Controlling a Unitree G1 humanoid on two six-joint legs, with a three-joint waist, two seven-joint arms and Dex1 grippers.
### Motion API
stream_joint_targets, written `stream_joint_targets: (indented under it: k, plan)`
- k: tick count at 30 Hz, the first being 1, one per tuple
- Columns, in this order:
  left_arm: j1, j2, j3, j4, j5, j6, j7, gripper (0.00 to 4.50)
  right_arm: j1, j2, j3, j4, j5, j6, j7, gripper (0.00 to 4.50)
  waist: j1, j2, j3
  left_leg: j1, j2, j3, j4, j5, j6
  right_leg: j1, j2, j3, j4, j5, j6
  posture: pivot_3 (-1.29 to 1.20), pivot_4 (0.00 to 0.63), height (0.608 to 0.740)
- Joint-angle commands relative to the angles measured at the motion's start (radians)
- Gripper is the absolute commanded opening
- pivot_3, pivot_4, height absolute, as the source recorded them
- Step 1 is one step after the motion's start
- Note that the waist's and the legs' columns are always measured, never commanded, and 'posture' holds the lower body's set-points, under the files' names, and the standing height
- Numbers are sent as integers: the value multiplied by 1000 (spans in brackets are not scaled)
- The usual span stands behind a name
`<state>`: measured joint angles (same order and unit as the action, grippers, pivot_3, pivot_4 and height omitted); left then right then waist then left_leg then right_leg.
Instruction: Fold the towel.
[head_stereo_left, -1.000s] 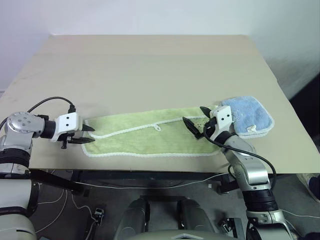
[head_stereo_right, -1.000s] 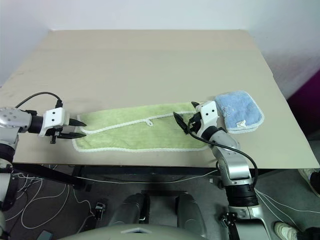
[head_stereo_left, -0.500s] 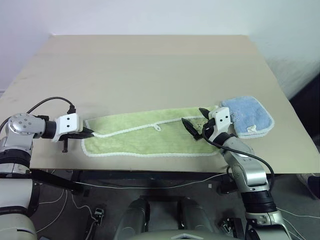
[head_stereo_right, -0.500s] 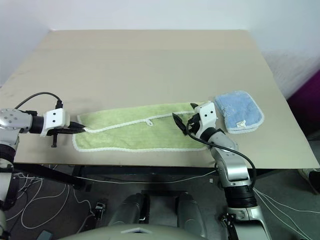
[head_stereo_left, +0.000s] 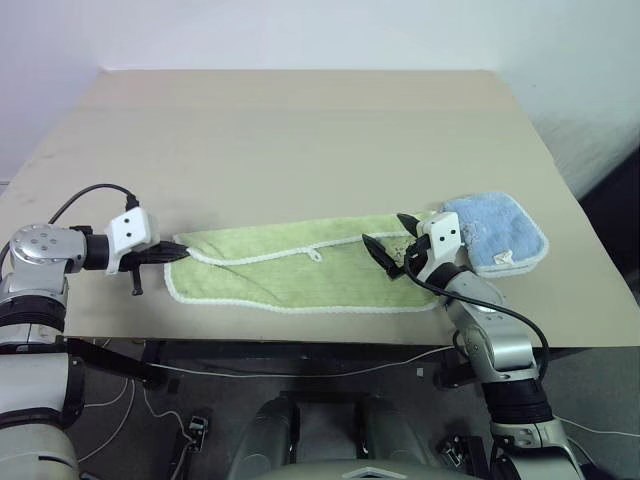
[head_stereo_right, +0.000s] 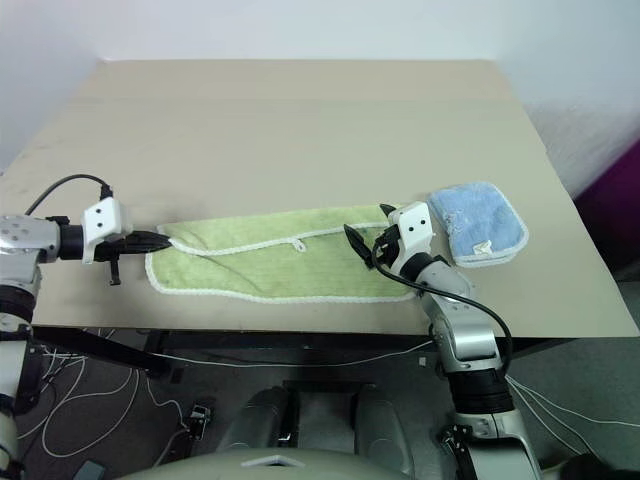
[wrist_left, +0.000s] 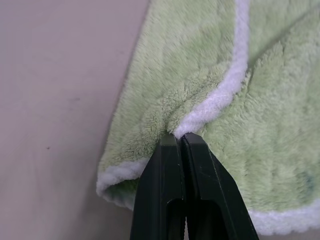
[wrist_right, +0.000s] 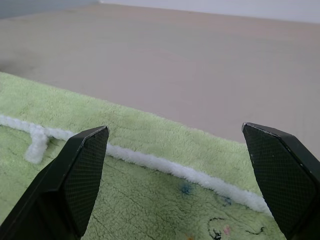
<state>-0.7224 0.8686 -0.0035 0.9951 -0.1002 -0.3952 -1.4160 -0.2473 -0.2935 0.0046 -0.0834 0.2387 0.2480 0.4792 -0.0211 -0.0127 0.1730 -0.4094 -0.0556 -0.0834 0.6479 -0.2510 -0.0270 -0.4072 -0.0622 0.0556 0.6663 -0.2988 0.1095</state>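
Terry towel (head_stereo_left: 300, 272), yellow-green with white edging, lies long and mostly flat along the near edge of the tan table (head_stereo_left: 300, 130), its small white loop (head_stereo_left: 314, 254) near the middle of the top layer. It looks already doubled lengthwise: a stitched edge runs down its length with a second layer showing beneath, so one fold seems done, though that is a judgement.

Left gripper (head_stereo_left: 178, 250) sits at the towel's left end, fingers (wrist_left: 172, 150) clamped together on the white edging at that corner; the wrist view shows the pile pinched and bunched right at the tips. Corner grasp is secured, the end barely off the table.

Right gripper (head_stereo_left: 385, 245) hovers over the towel's right end, jaws spread wide, holding nothing; fingertips (wrist_right: 87, 150) straddle the stitched edge without visibly touching it.

Small blue towel (head_stereo_left: 497, 232) rests just beyond the green towel's right end, touching or slightly overlapping it; cannot tell which.

Remaining, as judged: carry the left end across to the right end for the crosswise fold, then flatten. Roughly halfway at best.
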Motion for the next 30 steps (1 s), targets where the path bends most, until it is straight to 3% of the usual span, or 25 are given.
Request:
stream_joint_targets:
  k: [1, 12, 30]
  plan:
    - [6, 19, 32, -76, -41, 65, -33, 44, -22, -7, -8, -17, 2, -19, 9, 4500, 0, 0, 0, 0, 0, 0, 0, 0, 0, 0, 0, 0, 0, 0, 0, 0, 150, 740]
    - [105, 19, 19, -191, -23, 82, -30, 44, -32, -6, -5, -4, -2, -22, 19, 4500, 5, 0, 0, 0, 0, 0, 0, 0, 0, 0, -1, 0, 0, 0, 0, 0, 150, 740]
    - [68, -24, 64, -272, -96, 287, 28, 44, -35, -11, -12, 9, -8, -31, 25, 4500, 1, 0, 0, 0, 0, 0, 0, 0, 0, 0, 0, 0, 0, 0, 0, 0, 150, 740]
